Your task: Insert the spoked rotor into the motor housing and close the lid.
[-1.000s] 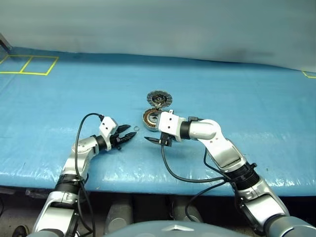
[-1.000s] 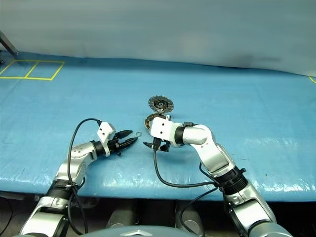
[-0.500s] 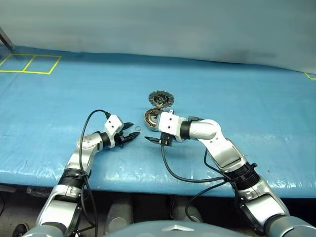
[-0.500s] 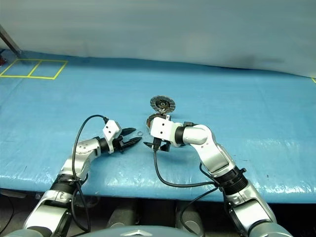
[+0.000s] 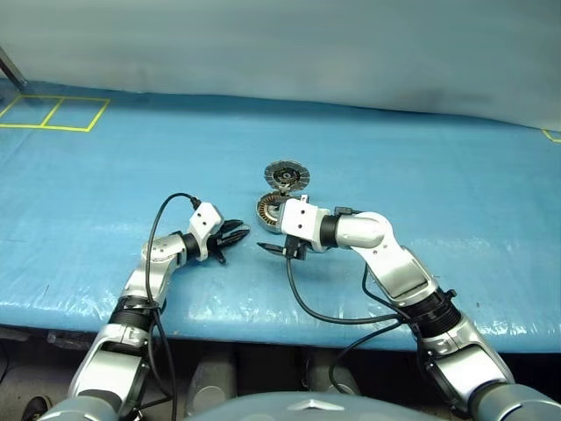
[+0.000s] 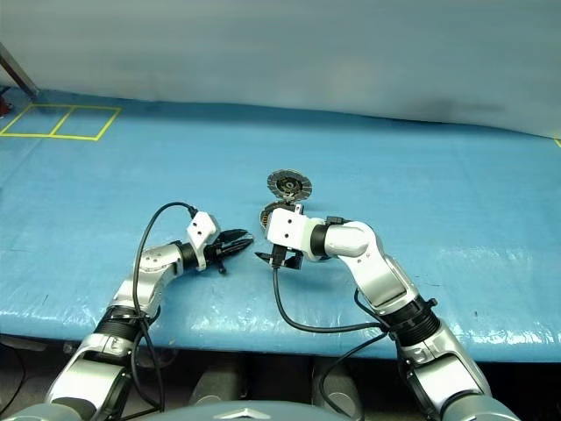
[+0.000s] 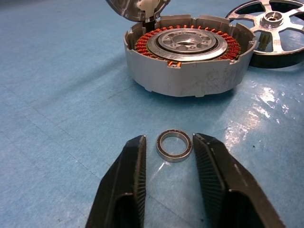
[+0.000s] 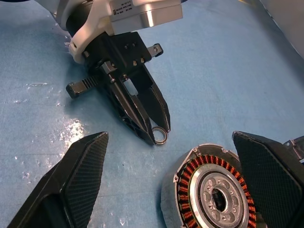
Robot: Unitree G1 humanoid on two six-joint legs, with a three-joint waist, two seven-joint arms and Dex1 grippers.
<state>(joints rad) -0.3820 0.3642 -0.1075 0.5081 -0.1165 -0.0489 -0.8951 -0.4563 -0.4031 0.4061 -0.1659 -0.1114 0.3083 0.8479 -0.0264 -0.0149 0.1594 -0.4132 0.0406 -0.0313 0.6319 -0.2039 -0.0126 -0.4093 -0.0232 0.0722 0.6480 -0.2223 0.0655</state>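
We log the silver, copper-wound round motor housing (image 7: 189,57) mid-table, right gripper (image 8: 171,180) spread wide above it. Left gripper (image 7: 168,156), just left, brackets a small steel washer ring (image 7: 174,145), fingers narrowly apart. Striped grey lid (image 5: 286,174) lies beyond.

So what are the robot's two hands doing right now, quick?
Left gripper: open, fingers either side of the small ring, not squeezing it.
Right gripper: wide open, holding nothing, above the motor housing.
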